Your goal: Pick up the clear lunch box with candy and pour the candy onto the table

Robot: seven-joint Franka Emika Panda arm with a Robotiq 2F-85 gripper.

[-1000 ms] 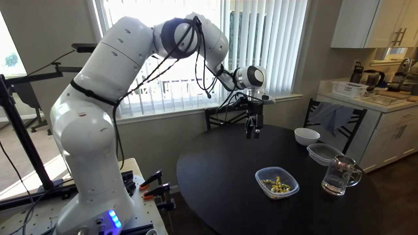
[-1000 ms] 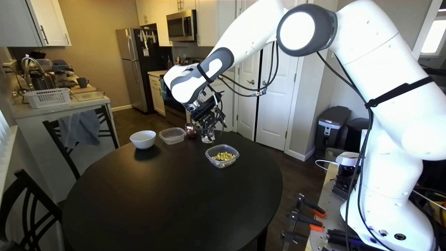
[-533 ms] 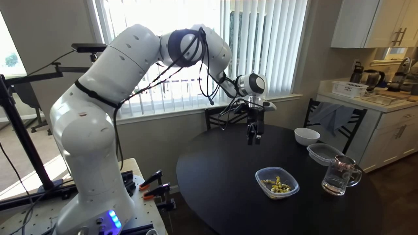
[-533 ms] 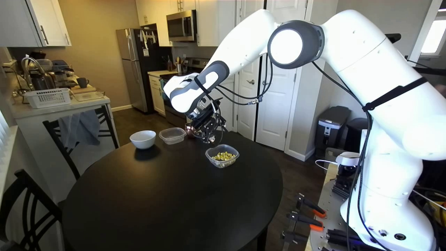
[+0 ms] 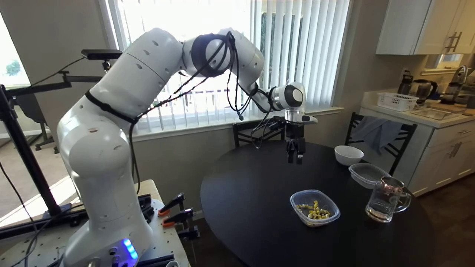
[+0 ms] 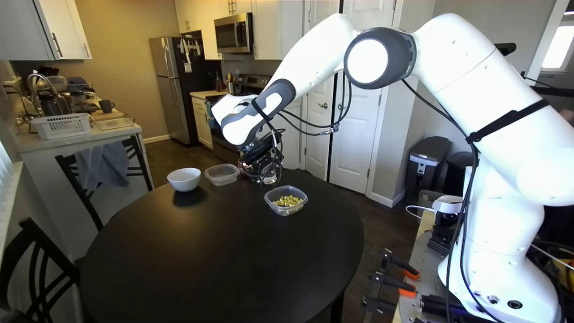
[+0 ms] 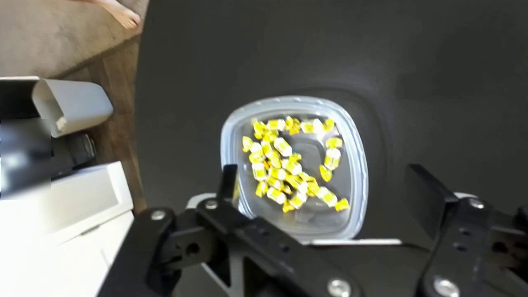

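Observation:
The clear lunch box (image 5: 328, 201) stands upright on the dark round table (image 5: 252, 189). It also shows in an exterior view (image 6: 270, 198) and in the wrist view (image 7: 359, 169). The candy (image 5: 316, 213), several yellow and white wrapped pieces, lies in its bottom; it is clearest in the wrist view (image 7: 274, 171). My gripper (image 5: 295, 160) is open and empty above the table, apart from the box. In the wrist view the open fingers (image 7: 324, 177) are widely spread; the left finger overlaps the box's rim and the right finger is over bare table.
A white bowl (image 5: 348, 155), another clear container (image 5: 365, 174) and a clear glass mug (image 5: 382, 202) stand along the table's far side. The mug is mostly hidden behind my gripper in an exterior view. Chairs (image 6: 40, 264) stand at the table's edge.
My arm has come down over the last second. In the last half second the gripper has shifted slightly and turned more upright. The lunch box and candy have not moved.

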